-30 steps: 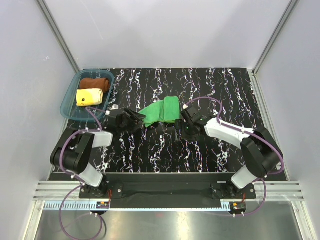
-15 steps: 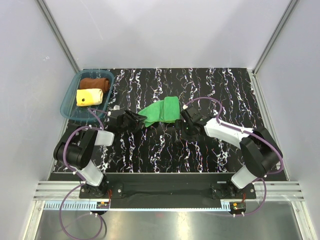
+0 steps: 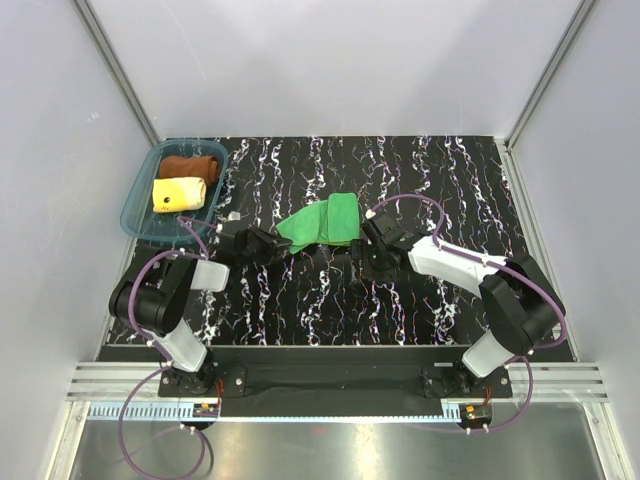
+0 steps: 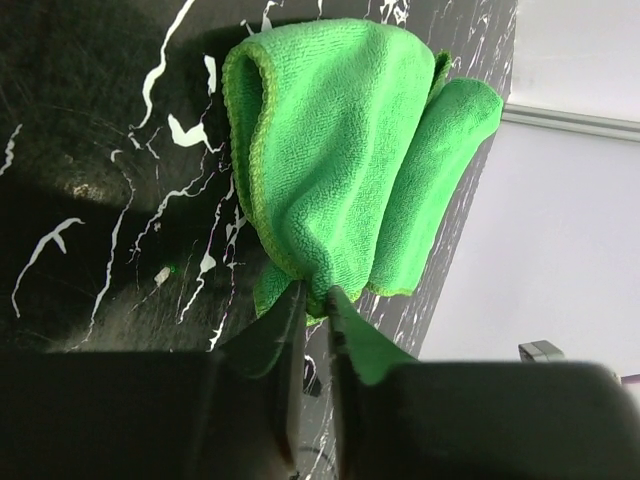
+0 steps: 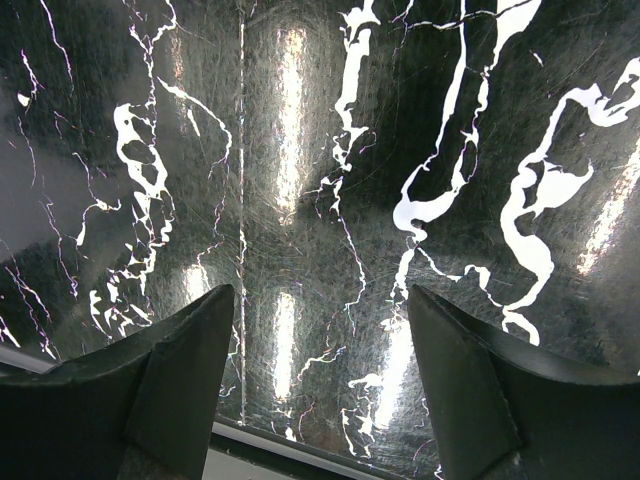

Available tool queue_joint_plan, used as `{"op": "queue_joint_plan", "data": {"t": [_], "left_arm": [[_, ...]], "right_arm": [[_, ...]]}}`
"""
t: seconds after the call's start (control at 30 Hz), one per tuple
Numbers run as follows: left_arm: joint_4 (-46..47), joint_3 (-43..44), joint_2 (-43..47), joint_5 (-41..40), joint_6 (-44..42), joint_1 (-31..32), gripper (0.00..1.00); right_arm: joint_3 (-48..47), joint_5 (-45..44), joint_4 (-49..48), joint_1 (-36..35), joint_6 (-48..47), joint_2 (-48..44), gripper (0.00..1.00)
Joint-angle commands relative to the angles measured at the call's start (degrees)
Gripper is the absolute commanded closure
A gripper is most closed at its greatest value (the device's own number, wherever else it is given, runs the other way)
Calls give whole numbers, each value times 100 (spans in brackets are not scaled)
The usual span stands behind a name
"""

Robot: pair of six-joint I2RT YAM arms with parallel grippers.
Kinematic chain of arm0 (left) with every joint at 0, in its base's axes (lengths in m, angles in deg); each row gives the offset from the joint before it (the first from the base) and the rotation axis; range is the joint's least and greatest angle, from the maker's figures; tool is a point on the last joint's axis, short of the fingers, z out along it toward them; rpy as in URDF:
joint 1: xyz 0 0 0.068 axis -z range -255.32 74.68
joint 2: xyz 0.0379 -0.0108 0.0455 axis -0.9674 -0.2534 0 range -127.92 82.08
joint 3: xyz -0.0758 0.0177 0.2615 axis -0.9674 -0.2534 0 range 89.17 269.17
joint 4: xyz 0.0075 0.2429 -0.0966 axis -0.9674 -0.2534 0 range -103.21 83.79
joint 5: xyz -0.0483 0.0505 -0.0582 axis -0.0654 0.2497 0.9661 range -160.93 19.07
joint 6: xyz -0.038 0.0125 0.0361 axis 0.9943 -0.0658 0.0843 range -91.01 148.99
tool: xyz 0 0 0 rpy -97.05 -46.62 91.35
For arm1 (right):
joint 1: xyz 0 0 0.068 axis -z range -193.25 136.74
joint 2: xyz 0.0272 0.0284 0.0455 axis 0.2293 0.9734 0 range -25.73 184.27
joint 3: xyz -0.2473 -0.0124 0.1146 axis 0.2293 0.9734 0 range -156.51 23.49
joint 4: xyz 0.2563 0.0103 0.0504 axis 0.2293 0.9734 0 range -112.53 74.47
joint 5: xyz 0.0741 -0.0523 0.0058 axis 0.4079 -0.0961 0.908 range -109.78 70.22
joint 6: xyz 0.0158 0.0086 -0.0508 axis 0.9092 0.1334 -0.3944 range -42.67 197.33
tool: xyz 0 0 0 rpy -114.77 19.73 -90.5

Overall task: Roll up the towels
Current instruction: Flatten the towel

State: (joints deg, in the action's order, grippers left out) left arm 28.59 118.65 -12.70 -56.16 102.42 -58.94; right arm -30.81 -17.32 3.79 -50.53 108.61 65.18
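A bright green towel [image 3: 322,222] lies folded and bunched on the black marbled table [image 3: 420,170]. My left gripper [image 3: 277,240] has shut on its left corner; the left wrist view shows the green towel [image 4: 340,160] pinched between the two fingertips [image 4: 316,296]. My right gripper [image 3: 360,262] hangs open just right of and below the towel, and the right wrist view shows only bare table between its fingers [image 5: 320,310]. A rust-brown towel [image 3: 190,165] and a pale yellow towel [image 3: 179,193] lie rolled in the teal tray [image 3: 140,190].
The translucent teal tray stands at the back left corner of the table. Grey walls and metal frame rails [image 3: 120,80] close in the workspace on three sides. Purple cables loop from both arms.
The left gripper's jaws closed from wide open onto the towel's left corner and reached slightly right. The right gripper stayed open and hardly moved.
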Motion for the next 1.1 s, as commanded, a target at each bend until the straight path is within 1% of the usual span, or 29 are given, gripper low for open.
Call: {"op": "queue_joint_plan", "data": {"t": [0.0, 0.03, 0.07, 0.17, 0.23, 0.27, 0.3, 0.37, 0.4, 0.43, 0.47, 0.5, 0.53, 0.57, 0.6, 0.63, 0.67, 0.7, 0.73, 0.8, 0.83, 0.9, 0.97, 1.03, 1.07], "left_arm": [[404, 111, -40, 106, -65, -21, 89], [413, 120, -49, 114, -74, -21, 96], [413, 129, -32, 132, -83, -21, 100], [317, 164, 47, 106, -197, -21, 100], [-7, 216, 275, 44, -468, -21, 100], [-235, 399, 415, -17, -609, -12, 100], [-803, 514, 547, -78, -767, -12, 100], [-1499, 847, 1048, -306, -1355, 23, 100], [-2286, 1276, 1215, -412, -1566, 40, 100], [-2668, 1559, 1599, -535, -1986, 67, 100], [-3046, 1796, 1786, -832, -2190, 102, 100], [-3668, 2312, 2014, -1000, -2366, 137, 100], [-3935, 2578, 2199, -1141, -2690, 155, 100], [-4129, 2859, 2453, -1273, -2841, 172, 100], [-4601, 3724, 2473, -1266, -3008, 181, 100], [-4936, 4219, 2317, -1248, -3332, 172, 100], [-5314, 4842, 2202, -1196, -3466, 181, 100], [-5892, 5336, 2088, -1152, -3571, 181, 100], [-6115, 6237, 1956, -1064, -3712, 181, 100], [-6685, 7007, 1622, -871, -3809, 181, 100], [-6854, 7768, 1508, -783, -3836, 181, 100], [-7397, 8440, 1157, -598, -3897, 216, 100], [-7811, 9072, 989, -449, -3950, 295, 100], [-7901, 9129, 979, -422, -3933, 357, 100], [-7823, 8955, 1040, -396, -3915, 409, 100]], "right_arm": [[8, -96, -119, 10, -70, 32, 23], [16, -96, -119, 10, -79, 32, 23], [16, -96, -110, 10, -79, 32, 23], [8, -88, -119, 10, -79, 23, 23], [-1, -105, -93, 10, -79, 14, 23], [-19, -114, -75, 10, -79, -3, 23], [-45, -158, -40, 10, -105, -30, 23], [-98, -210, 39, 10, -123, -170, 23], [-176, -211, 118, 10, -140, -318, 23], [-221, -211, 153, 10, -149, -407, 23], [-273, -211, 188, 10, -158, -504, 23], [-369, -211, 241, 10, -176, -609, 23], [-414, -219, 267, 10, -193, -801, 23], [-458, -220, 329, 10, -202, -899, 23], [-528, -341, 347, 1, -211, -1091, 23], [-555, -360, 356, 10, -211, -1180, 23], [-590, -360, 382, 10, -220, -1260, 23], [-660, -386, 399, 10, -237, -1417, 23], [-695, -369, 426, 10, -246, -1506, 22], [-818, -343, 452, 10, -255, -1794, 22], [-853, -325, 444, 10, -255, -1901, 22], [-941, -264, 365, 10, -272, -2303, 21], [-959, 69, 68, 10, -307, -2612, 17], [-959, 447, -214, 10, -369, -2982, 13], [-959, 709, -451, 10, -413, -3053, 10]]}}
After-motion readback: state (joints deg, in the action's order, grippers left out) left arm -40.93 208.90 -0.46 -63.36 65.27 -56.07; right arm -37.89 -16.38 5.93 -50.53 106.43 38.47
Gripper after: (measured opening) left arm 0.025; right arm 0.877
